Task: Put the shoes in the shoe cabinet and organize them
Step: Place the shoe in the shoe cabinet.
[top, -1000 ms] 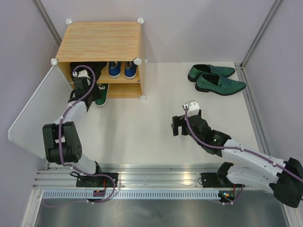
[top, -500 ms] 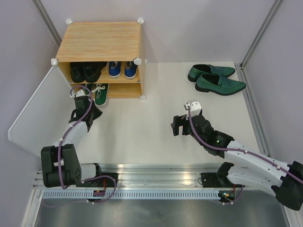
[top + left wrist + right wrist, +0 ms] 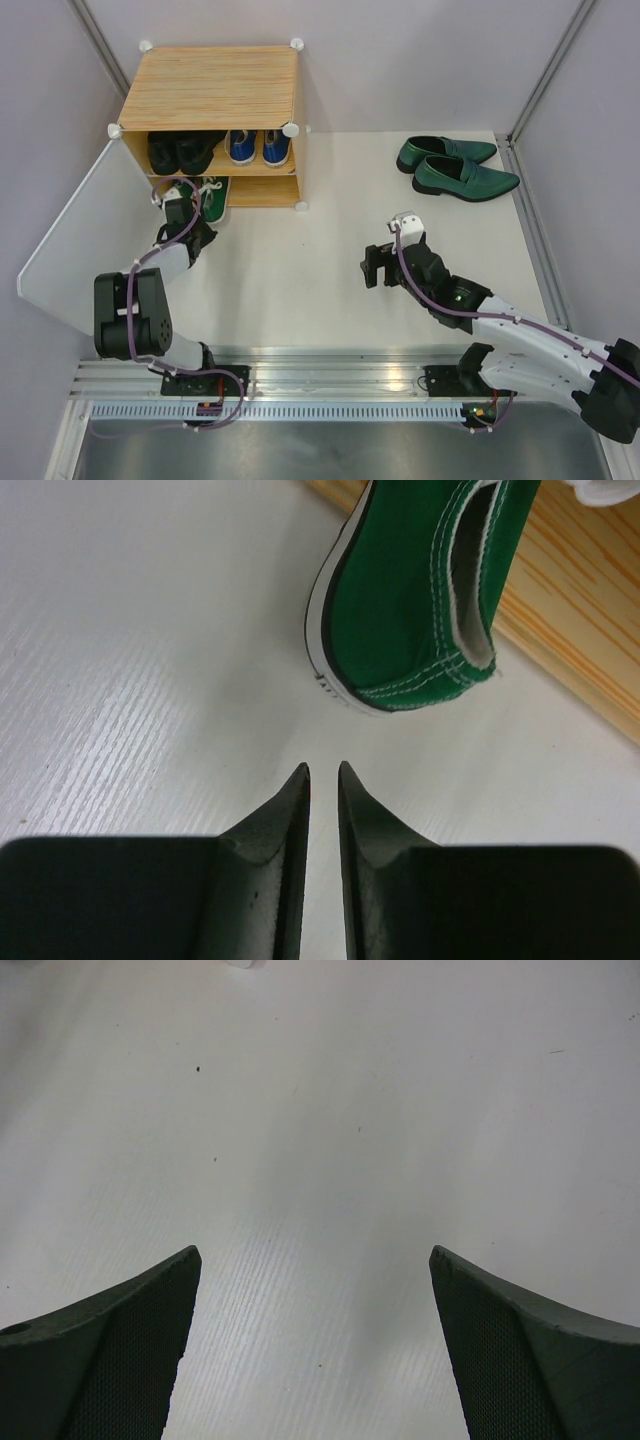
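Left pincer (image 3: pixel 322 780) hovering, jaws nearly together, empty; sneaker (image 3: pixel 410 590) lying just ahead, heel facing it, toe pointing into cabinet (image 3: pixel 210 85). Right pincer (image 3: pixel 312 1255) gaping, empty, farther.

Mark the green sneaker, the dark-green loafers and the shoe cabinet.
green sneaker (image 3: pixel 400 600): left wrist view, canvas side.
dark-green loafers (image 3: pixel 478 182): top view, nearer shoe's upper.
shoe cabinet (image 3: pixel 210 85): top view, wooden top panel.

Parked low with the left gripper (image 3: pixel 190 212) just beside a green sneaker (image 3: pixel 213 196) at the cabinet (image 3: pixel 210 85) mouth; hovering over the table (image 3: pixel 300 270) with the right gripper (image 3: pixel 385 263), well apart from the loafers (image 3: pixel 455 165).
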### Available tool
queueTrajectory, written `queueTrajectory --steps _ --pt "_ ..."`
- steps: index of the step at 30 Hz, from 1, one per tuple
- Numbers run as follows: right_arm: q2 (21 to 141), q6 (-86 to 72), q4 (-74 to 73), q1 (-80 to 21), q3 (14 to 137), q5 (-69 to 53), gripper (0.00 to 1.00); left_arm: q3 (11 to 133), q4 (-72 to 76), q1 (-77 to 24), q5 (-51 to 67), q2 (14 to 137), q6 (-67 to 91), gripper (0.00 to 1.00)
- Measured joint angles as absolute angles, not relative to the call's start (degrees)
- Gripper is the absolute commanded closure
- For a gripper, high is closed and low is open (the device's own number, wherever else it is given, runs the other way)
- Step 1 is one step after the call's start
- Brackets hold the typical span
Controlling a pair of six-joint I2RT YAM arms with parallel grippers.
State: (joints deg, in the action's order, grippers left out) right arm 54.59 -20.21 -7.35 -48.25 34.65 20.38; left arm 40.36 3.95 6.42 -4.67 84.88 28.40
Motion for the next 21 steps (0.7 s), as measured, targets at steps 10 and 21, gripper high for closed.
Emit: queueTrajectory --steps 10,21 --pt "56.9 -20.1 -7.3 -48.2 34.7 21.1 0.02 45.4 7.8 6.4 -4.6 90.8 29.3 0.78" --pt "59.4 -20.1 -7.4 -48.2 34.7 21.6 0.02 48.2 7.8 6.8 -6.0 93.4 28.6 0.78"
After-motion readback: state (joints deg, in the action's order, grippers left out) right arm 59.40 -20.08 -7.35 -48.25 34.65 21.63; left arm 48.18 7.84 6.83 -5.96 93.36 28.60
